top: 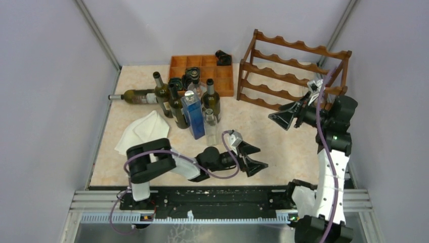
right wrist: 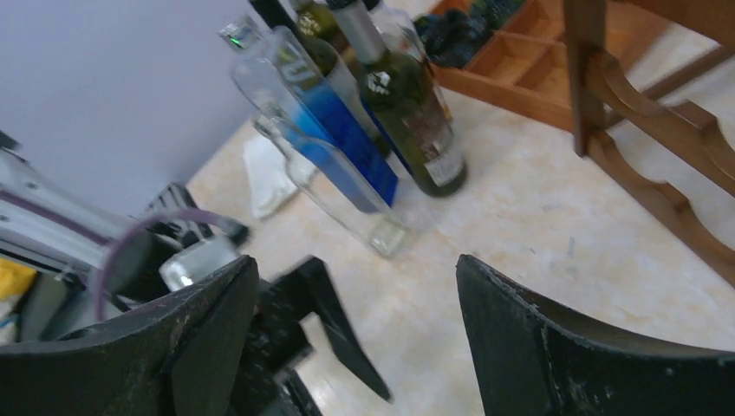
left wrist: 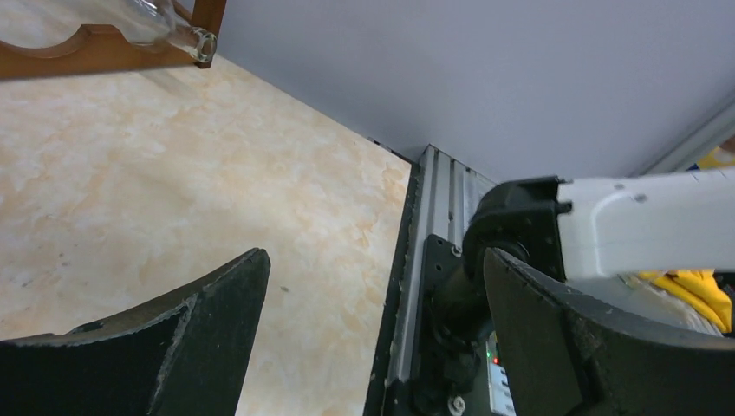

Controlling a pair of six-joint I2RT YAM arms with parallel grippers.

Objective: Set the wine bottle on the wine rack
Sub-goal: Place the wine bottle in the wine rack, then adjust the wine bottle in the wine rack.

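The reddish-brown wine rack [top: 296, 71] with wavy rails stands at the back right. Several wine bottles stand in a cluster at centre left: dark green ones [top: 211, 98], a blue one [top: 193, 114] and a clear one [top: 211, 126]. One dark bottle [top: 136, 96] lies on its side. My right gripper [top: 278, 121] is open and empty, raised in front of the rack; its wrist view shows the bottles [right wrist: 407, 113] ahead and the rack [right wrist: 659, 173] to the right. My left gripper [top: 263, 158] is open and empty, low near the front. A clear bottle neck [left wrist: 173, 30] rests on a rack rail.
A flat orange-brown compartment tray [top: 202, 68] with dark items sits behind the bottles. A white cloth [top: 144, 129] lies at the front left. Grey walls close the sides and back. The metal base rail [top: 222, 200] runs along the near edge.
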